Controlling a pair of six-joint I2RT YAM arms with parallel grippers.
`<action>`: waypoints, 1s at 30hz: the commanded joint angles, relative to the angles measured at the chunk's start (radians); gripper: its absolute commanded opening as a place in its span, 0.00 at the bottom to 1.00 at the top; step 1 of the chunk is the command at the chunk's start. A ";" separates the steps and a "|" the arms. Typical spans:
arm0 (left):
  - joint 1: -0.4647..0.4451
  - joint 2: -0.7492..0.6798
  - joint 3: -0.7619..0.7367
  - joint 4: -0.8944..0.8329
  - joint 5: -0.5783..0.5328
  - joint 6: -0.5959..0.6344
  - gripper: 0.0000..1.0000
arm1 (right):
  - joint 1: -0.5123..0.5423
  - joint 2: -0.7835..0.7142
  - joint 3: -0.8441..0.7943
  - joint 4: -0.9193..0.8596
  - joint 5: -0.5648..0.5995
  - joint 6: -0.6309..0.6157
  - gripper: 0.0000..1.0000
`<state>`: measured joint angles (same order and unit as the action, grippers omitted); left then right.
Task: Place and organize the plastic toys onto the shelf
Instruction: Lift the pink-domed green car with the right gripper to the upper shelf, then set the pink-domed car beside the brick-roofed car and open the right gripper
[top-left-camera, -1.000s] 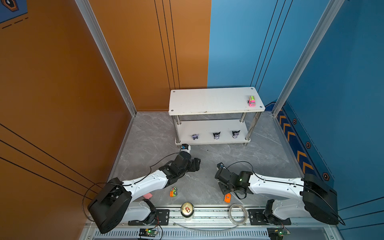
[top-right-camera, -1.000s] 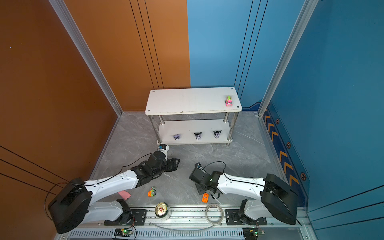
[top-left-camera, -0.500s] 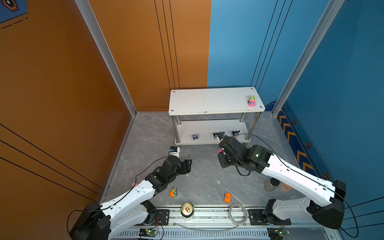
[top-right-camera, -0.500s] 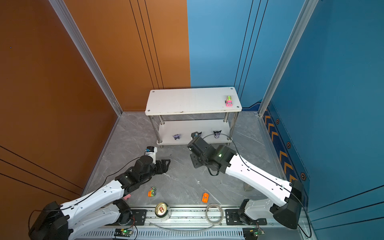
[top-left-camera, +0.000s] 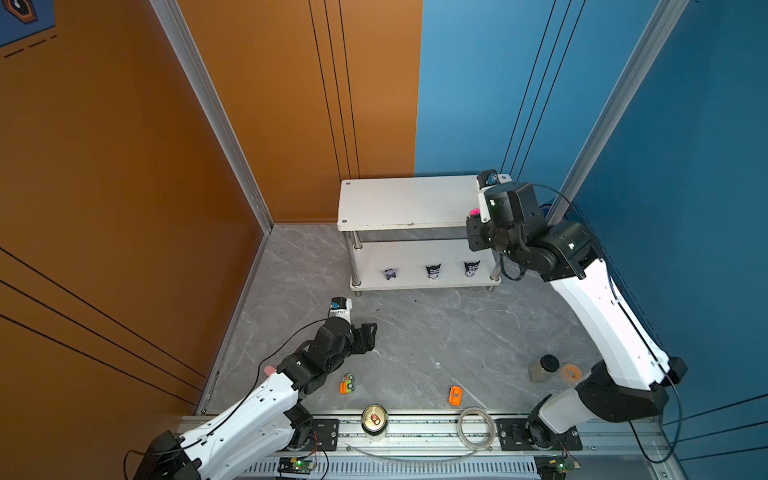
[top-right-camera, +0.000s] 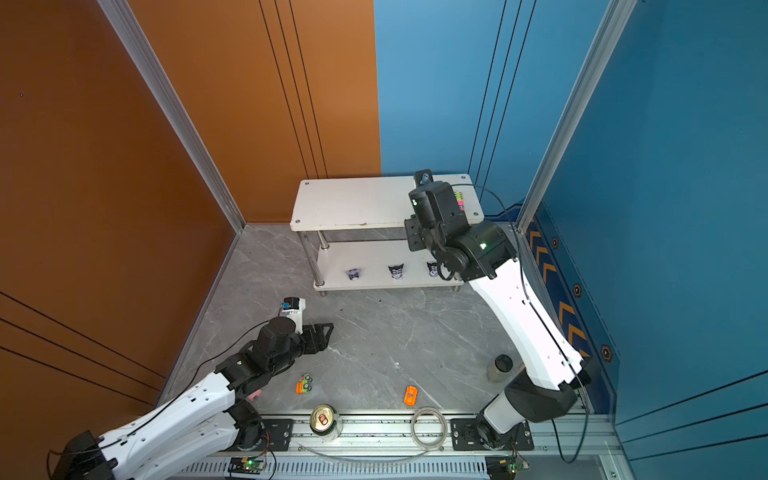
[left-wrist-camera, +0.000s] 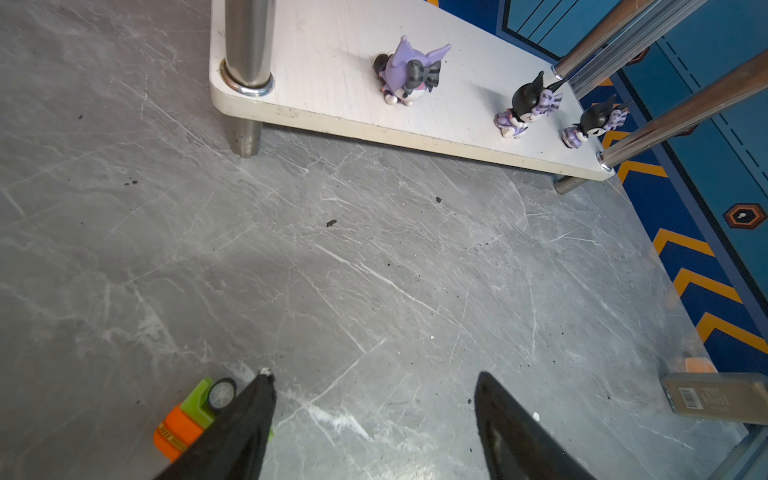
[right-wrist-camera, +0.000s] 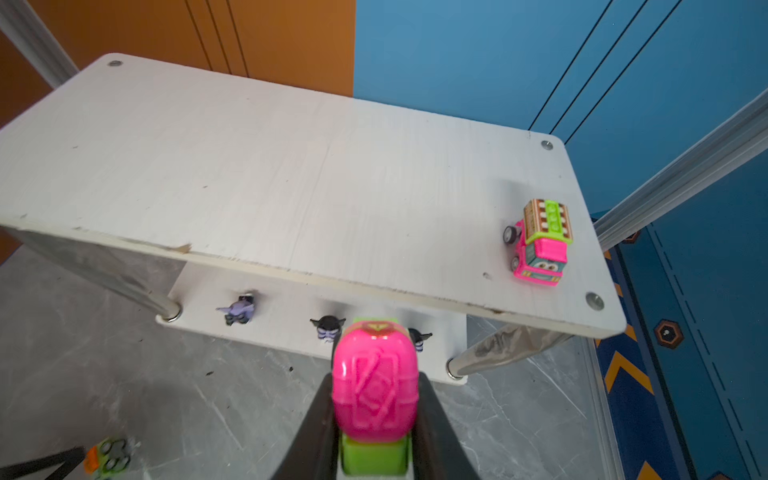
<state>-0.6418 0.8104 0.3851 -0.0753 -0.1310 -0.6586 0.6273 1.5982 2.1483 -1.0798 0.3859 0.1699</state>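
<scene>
- The right pincer (right-wrist-camera: 375, 376) is closed on a pink-and-green toy car (right-wrist-camera: 374, 399). Its two black fingers (right-wrist-camera: 320, 415) press on the car's sides (pink end out past the tips, green end back between the jaws).
- In the right wrist view, the held car hangs in the air just in front of the front edge of the shelf (right-wrist-camera: 291, 187), toward its right end. It is not touching the top board.
- A pink-and-green toy truck (right-wrist-camera: 540, 245) stands on the top tier near the front right corner, well apart from the held car.
- On the lower tier three figurines stand in a row near the front edge (left-wrist-camera: 405, 75) (left-wrist-camera: 528, 106) (left-wrist-camera: 590, 122), spaced apart (all upright).
- The left pincer (left-wrist-camera: 372, 376) is spread wide with nothing between its fingers. It is held low over the grey surface (top-left-camera: 415, 332), in front of the shelf's left end.
- An orange-and-green toy car (left-wrist-camera: 187, 419) lies on the surface lower than the left pincer and nearer the rail, clear of its fingers.
- An orange toy car (top-left-camera: 455, 395) lies alone on the surface near the front rail, well apart from both pincers.
- By the rail sit a drink can (top-left-camera: 374, 419) and a clear tape ring (top-left-camera: 476, 424), and a black-lidded jar (top-left-camera: 542, 368) stands beside the right arm's base.
</scene>
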 joint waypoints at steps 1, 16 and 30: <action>0.007 -0.024 -0.022 -0.050 -0.034 0.009 0.77 | -0.048 0.090 0.095 -0.053 -0.085 -0.043 0.16; 0.021 -0.023 -0.017 -0.072 -0.069 0.009 0.78 | -0.145 0.327 0.352 -0.094 -0.165 -0.047 0.17; 0.026 0.064 0.001 -0.021 -0.043 0.003 0.78 | -0.183 0.352 0.345 -0.092 -0.196 0.003 0.26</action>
<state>-0.6273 0.8715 0.3759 -0.1200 -0.1757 -0.6590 0.4503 1.9327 2.4737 -1.1397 0.2062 0.1493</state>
